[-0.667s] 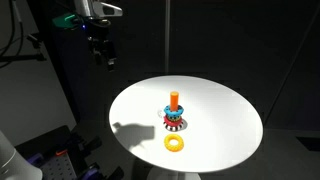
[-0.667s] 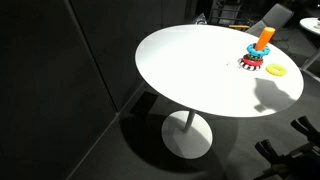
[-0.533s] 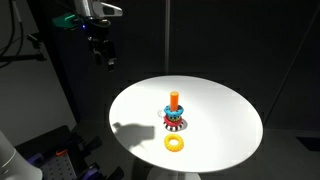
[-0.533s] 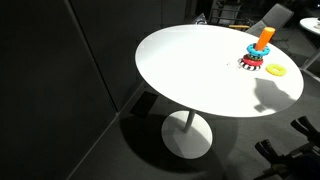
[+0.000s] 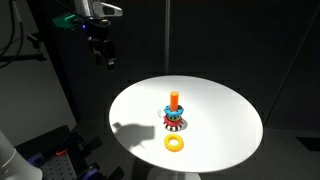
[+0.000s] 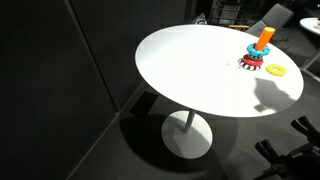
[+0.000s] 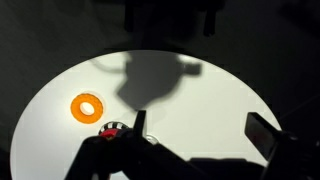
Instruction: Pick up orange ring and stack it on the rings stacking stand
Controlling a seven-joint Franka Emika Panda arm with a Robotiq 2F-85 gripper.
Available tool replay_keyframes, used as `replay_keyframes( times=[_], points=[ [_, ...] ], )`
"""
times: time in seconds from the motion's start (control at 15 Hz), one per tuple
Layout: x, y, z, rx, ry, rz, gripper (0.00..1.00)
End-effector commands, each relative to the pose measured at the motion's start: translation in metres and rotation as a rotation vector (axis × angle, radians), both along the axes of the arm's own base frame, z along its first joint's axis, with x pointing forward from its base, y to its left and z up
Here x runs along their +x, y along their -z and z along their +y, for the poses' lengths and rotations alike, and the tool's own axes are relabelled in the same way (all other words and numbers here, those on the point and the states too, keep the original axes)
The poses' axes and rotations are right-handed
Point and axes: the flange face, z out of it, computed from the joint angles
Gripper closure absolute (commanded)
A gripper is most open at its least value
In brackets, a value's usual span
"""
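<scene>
The orange ring (image 5: 176, 143) lies flat on the round white table (image 5: 225, 120), apart from the stand, near the table's edge. It also shows in the other exterior view (image 6: 276, 70) and in the wrist view (image 7: 86, 106). The rings stacking stand (image 5: 174, 113) stands near the table's middle, with an upright orange peg on blue, red and striped rings; it shows too in an exterior view (image 6: 257, 53). Only its base edge (image 7: 111, 130) shows in the wrist view. My gripper (image 5: 104, 58) hangs high above the table's left edge, open and empty; its fingers (image 7: 195, 125) frame bare tabletop.
The table (image 6: 190, 60) stands on a single pedestal with a round foot (image 6: 187, 137). Dark walls and floor surround it. Dark equipment (image 5: 50, 155) sits by the table's side. The arm's shadow (image 7: 155, 75) falls across the tabletop.
</scene>
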Motion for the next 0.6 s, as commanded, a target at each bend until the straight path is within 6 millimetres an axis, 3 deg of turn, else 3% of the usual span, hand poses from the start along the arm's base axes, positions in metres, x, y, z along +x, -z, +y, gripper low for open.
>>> replay_keyframes(
  times=[0.0,0.53],
  points=[
    [0.0,-0.001,0.0,0.0,0.0,0.001,0.0],
    [0.012,-0.005,-0.033,0.009,0.07,-0.005,0.0]
  ],
)
